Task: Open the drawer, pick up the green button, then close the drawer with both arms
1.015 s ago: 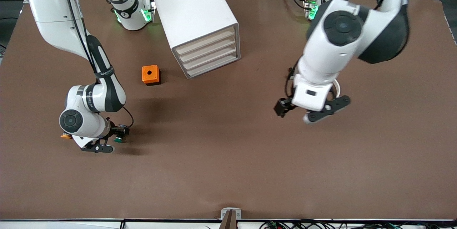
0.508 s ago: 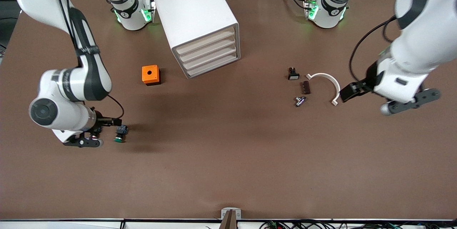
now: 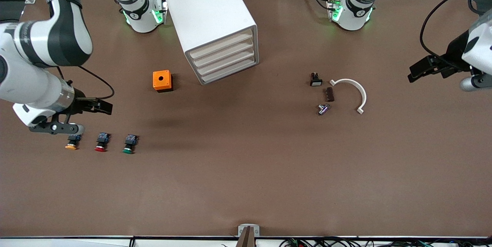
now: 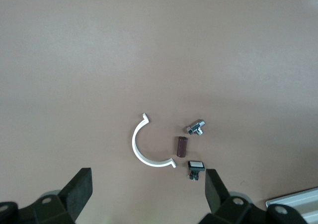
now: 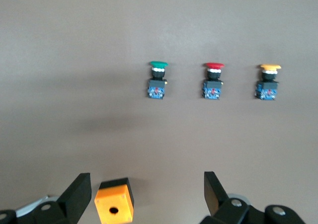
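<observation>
The white cabinet point(image 3: 207, 12) stands at the table's back, and its four beige-fronted drawers point(image 3: 223, 56) are all shut. I cannot tell which one is the task's drawer. The green-capped button point(image 3: 129, 144) lies on the table, free of any gripper; it also shows in the right wrist view point(image 5: 158, 77). My right gripper point(image 3: 100, 106) is open and empty, up over the table toward the right arm's end point(image 5: 145, 176). My left gripper point(image 3: 421, 69) is open and empty, up over the left arm's end of the table point(image 4: 147, 173).
A red-capped button point(image 3: 101, 142) and an orange-yellow-capped button point(image 3: 72, 142) lie in a row with the green one. An orange box point(image 3: 162, 80) sits near the cabinet. A white curved piece point(image 3: 358, 86), a black switch point(image 3: 315, 80), a brown block point(image 3: 329, 94) and a metal fitting point(image 3: 323, 109) lie toward the left arm's end.
Both arms have swung up and out toward their own table ends. The right gripper has left the green button on the table. The other two buttons and the small parts are uncovered.
</observation>
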Robot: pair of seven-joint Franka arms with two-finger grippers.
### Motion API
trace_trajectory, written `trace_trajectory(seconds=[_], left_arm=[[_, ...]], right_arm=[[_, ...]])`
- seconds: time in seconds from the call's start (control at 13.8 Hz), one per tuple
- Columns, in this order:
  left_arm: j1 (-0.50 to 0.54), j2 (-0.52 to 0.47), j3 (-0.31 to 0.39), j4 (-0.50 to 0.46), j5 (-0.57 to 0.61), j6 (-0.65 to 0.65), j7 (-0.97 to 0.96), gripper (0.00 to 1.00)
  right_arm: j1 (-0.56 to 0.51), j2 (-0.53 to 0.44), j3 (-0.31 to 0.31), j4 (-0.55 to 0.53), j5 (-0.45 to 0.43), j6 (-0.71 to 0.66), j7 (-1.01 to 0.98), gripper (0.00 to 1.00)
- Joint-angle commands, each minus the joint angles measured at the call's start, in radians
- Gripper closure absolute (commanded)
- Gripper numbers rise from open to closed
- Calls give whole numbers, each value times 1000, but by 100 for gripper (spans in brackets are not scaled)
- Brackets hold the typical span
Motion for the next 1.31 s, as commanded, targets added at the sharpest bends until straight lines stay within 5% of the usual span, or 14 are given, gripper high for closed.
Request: trace_trajectory(seconds=[0.0,0.22,0.58,1.23], left_arm=[[6,-65,-16,-43,1,-26,23,0],[7,-76,-19,-43,-2,-31,46,0],[3,-77,-19,-39,7,-28,53,0],[79,-89,-99,-40,9,-31,92,0]], right_arm=[[-13,-25,-4,75,2,-110,6,0],[-60,-37,-4,177,2,-239,-11,0],[-163,-63,-5,195,53,-292,-135,0],[-123,-83,2,212,34,-323,-124,0]])
